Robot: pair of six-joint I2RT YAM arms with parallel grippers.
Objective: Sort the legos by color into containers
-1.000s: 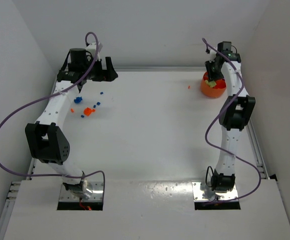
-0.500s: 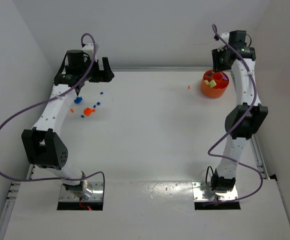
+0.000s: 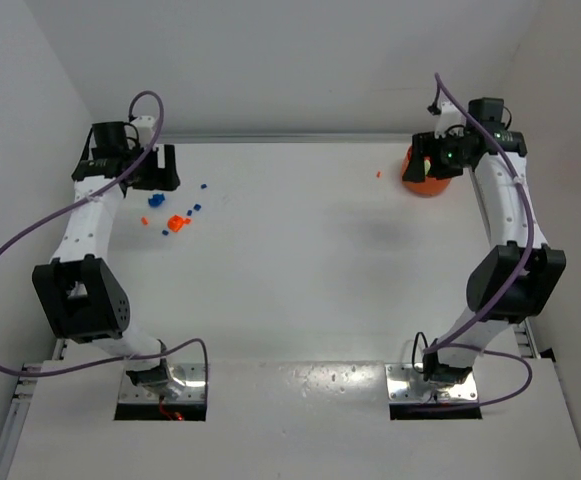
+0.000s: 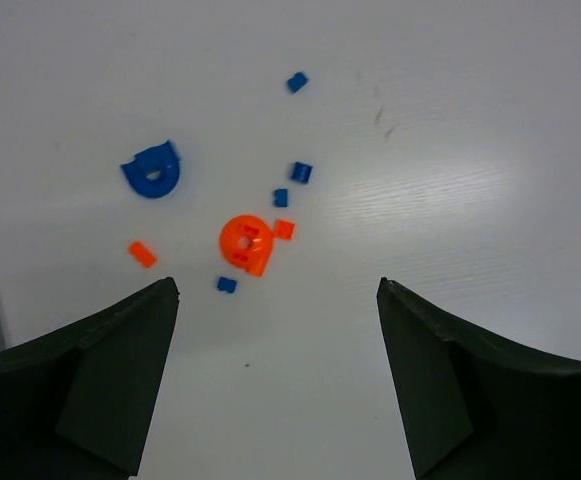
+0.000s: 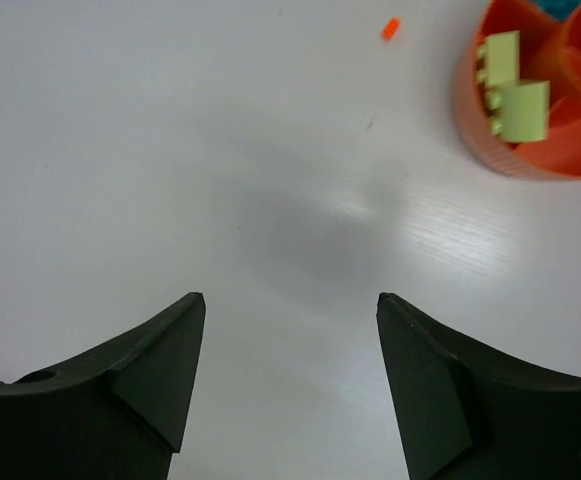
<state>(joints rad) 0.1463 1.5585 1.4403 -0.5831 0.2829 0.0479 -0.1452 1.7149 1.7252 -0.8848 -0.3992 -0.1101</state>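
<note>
Left gripper (image 4: 278, 385): the jaws are seen spread wide, with nothing held. On the table (image 4: 490, 120) below it, eight legos are counted. Five are blue, one of them a larger blue rounded piece (image 4: 152, 172). Three are orange, one of them a larger orange round piece (image 4: 245, 243).

Right gripper (image 5: 288, 385): the jaws are spread apart and empty. One orange bowl (image 5: 490, 160) is noted at the far right, with two yellow-green bricks (image 5: 518, 108) inside it. One small orange piece (image 5: 391, 29) is recorded near the bowl, not touching it.

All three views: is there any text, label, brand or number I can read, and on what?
None is readable in any view.
The orange bowl, its yellow-green bricks, the blue round piece and the orange round piece show no print; any stud lettering is too small to tell.
</note>
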